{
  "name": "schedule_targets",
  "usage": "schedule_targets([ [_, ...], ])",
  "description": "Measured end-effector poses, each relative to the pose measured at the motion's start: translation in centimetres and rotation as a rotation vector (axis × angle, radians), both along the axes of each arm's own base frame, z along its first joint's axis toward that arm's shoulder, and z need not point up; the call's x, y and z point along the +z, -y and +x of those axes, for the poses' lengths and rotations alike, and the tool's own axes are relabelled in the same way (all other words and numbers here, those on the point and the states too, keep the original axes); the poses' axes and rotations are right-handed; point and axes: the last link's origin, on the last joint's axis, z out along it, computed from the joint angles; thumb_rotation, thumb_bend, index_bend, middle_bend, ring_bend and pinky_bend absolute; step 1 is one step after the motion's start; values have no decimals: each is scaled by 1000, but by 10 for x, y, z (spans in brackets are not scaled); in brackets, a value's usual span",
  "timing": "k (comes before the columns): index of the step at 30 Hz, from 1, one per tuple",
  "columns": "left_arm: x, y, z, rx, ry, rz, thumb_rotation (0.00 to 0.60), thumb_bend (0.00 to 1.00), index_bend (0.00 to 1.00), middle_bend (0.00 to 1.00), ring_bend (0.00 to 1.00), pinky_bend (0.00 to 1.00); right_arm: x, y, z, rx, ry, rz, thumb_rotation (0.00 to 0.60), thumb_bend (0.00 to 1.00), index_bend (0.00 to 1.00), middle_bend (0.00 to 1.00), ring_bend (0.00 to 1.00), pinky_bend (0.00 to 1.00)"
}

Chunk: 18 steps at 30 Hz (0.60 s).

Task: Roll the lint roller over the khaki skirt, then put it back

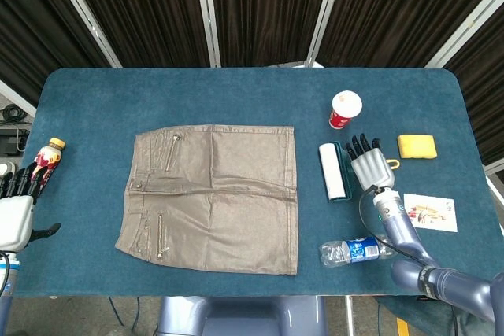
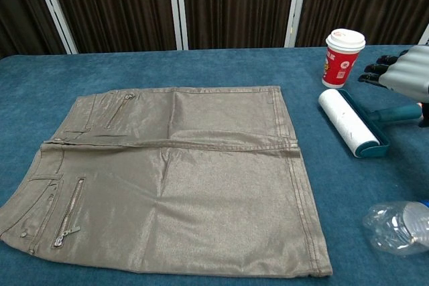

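Lint roller (image 2: 354, 122) lay on blue table (image 1: 236, 92), just right of khaki skirt (image 1: 213, 194), clear of fabric: judged put-back step.

Right hand (image 1: 370, 164) hovered over roller handle, fingers spread, holding nothing.

Left hand (image 1: 16, 194) sat at table's left edge near drink bottle (image 1: 49, 156); finger state could not be told.

Head view alone showed left hand, sponge (image 1: 416, 145), card (image 1: 430, 212). Chest view showed paper cup (image 2: 342, 57) and crushed plastic bottle (image 2: 395, 227) closer.

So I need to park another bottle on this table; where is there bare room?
The widest bare cloth runs along the far edge, behind the khaki skirt and left of the red cup. Another strip lies between the skirt and the juice bottle. The right side is crowded: lint roller, right robot hand, sponge, card, water bottle.
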Motion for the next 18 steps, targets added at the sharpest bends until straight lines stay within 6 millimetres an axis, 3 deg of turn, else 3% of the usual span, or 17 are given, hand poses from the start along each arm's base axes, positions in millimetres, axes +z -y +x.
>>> schedule_targets([
  [3,1,0,0,-6,-3,5,600,0,0,0,0,0,8,-6,3,16,39,-16,600,0,0,0,0,177],
  [9,4,-2,-1,-47,0,33,600,0,0,0,0,0,34,-23,2,67,218,-69,600,0,0,0,0,2],
  [12,6,-1,1,-81,10,47,600,0,0,0,0,0,51,-40,-4,77,360,-102,600,0,0,0,0,0],
  [18,8,6,3,-123,27,48,600,0,0,0,0,0,93,-96,-26,81,604,-178,600,0,0,0,0,0],
])
